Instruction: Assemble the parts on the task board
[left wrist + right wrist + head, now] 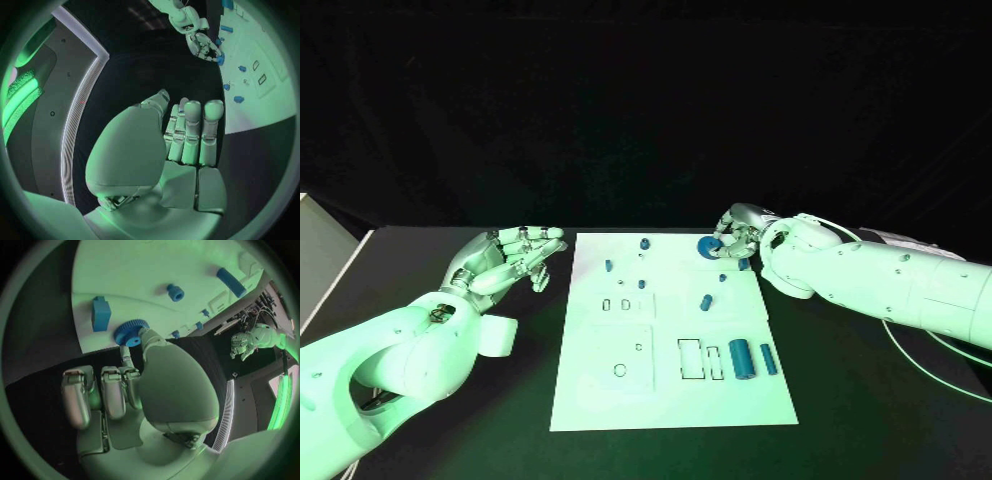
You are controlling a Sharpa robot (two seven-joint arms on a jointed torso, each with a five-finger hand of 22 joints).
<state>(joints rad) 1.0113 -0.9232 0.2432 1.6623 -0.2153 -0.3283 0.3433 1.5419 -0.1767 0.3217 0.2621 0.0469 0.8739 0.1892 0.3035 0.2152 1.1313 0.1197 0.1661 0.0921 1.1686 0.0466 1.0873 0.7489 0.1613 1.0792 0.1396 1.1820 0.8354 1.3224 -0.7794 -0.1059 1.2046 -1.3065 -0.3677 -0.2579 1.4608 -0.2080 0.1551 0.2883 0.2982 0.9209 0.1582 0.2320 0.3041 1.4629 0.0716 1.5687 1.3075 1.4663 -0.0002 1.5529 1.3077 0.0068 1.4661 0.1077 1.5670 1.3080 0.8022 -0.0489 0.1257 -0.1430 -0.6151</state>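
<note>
Now right robot hand point(737, 240) pinches blue gear point(130, 332) at task board point(668, 400); left robot hand point(516, 255) released.

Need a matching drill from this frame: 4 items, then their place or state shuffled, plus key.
Things:
1. left hand
2. right hand
3. blue gear
4. two blue cylinders

States or places:
A. lying side by side near the task board's front right part
B. holds nothing, off the board's left edge
C. at the board's far right corner, at fingertips
D. touching the gear

Pairs: 1-B, 2-D, 3-C, 4-A
</note>
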